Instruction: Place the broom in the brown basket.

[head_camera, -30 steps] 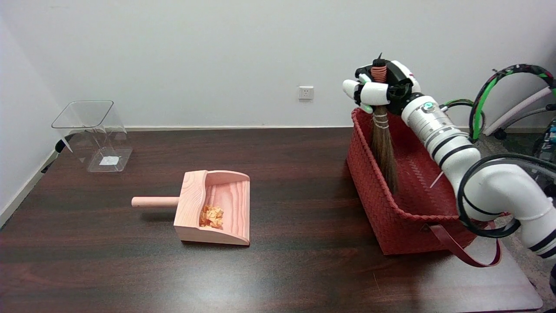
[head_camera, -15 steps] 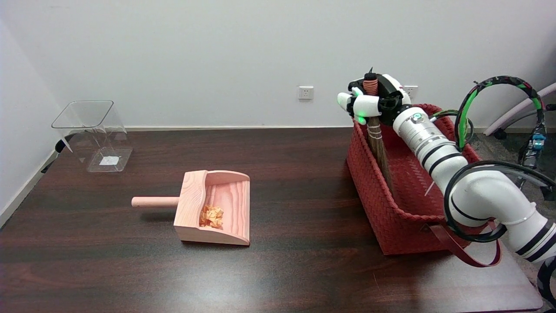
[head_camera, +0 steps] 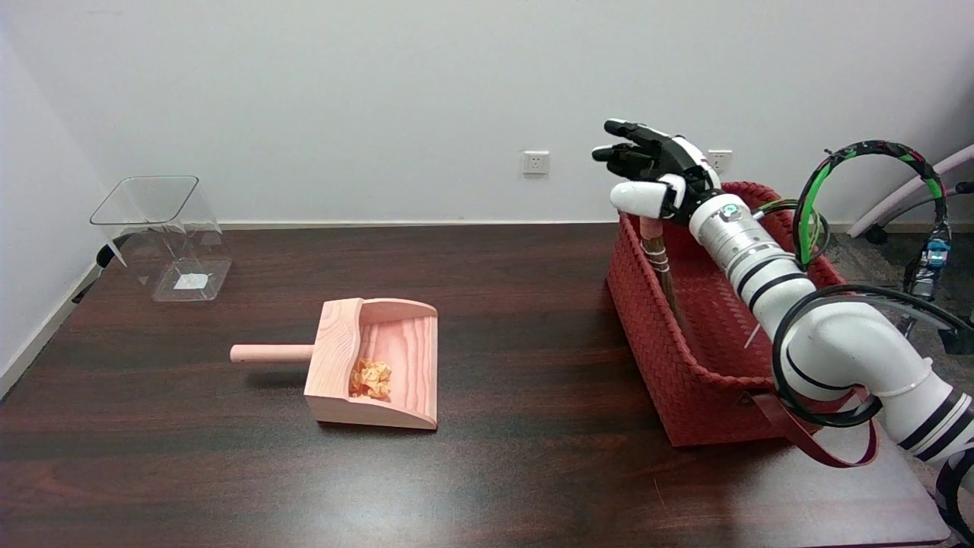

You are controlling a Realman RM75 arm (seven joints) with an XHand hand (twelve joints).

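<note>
The broom (head_camera: 660, 266), with brown bristles and a pinkish handle tip, stands inside the reddish-brown woven basket (head_camera: 670, 380), leaning against its far left inner wall. My right hand (head_camera: 654, 167) hovers just above the broom's handle with its fingers spread and pointing left. It holds nothing. The lower bristles are hidden behind the basket's wall.
A wooden dustpan (head_camera: 377, 373) with crumpled orange paper scraps (head_camera: 370, 377) lies mid-table, handle pointing left. A clear plastic bin (head_camera: 163, 236) stands upright at the far left. The basket's strap (head_camera: 822, 445) hangs near the table's right edge. Cables loop behind my arm.
My right hand lowered the broom into the basket, then spread its fingers and let go. The broom has dropped and now leans on the basket wall on its own.
</note>
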